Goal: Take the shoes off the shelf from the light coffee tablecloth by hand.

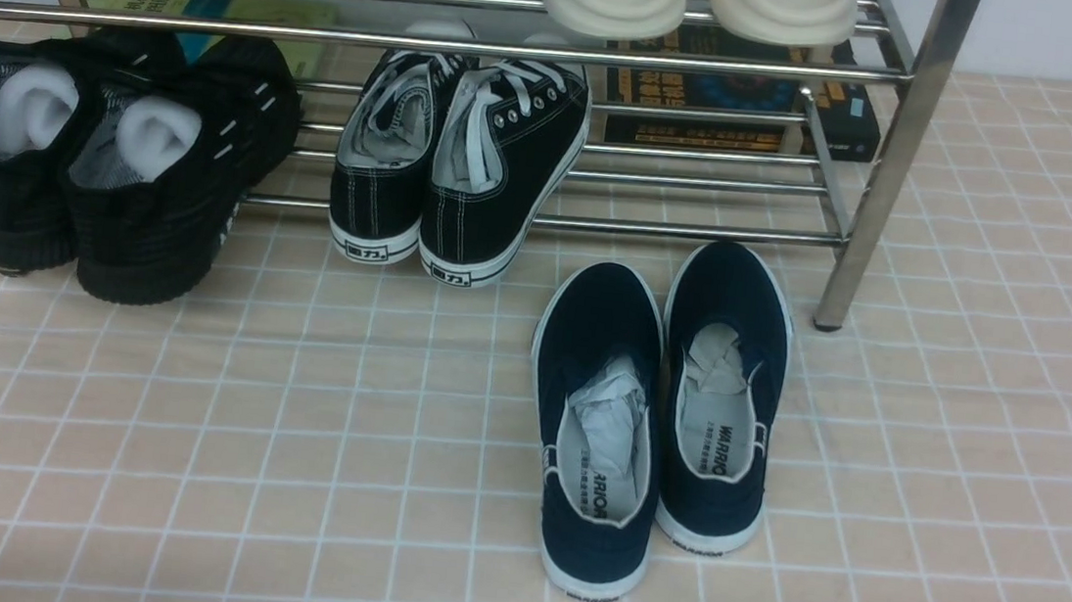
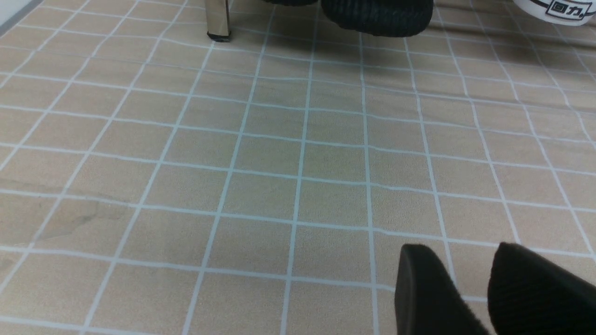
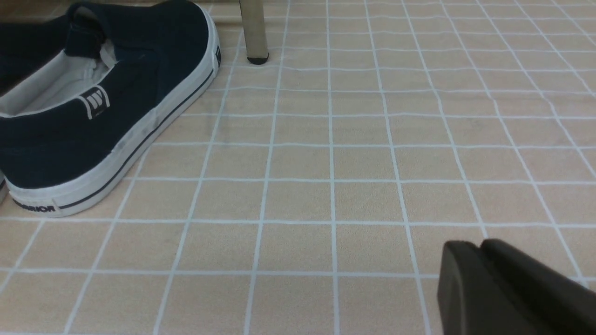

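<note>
Resting side by side on the light beige-pink grid-printed tablecloth (image 1: 289,415), the navy blue canvas slip-on shoes (image 1: 658,416) with white soles sit just in front of the shiny steel two-tier shoe rack (image 1: 889,158), heels toward the camera. From the left wrist, the black left pincer (image 2: 470,284) hovers over bare cloth, fingers slightly spread. From the right wrist, the right pincer (image 3: 482,260) appears pressed together, apart from the nearest shoe.

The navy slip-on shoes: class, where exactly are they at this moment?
In the front view the navy slip-on shoes stand side by side on the checked tablecloth, off the steel rack, just in front of its right front post and right of the black lace-up sneakers.
</note>
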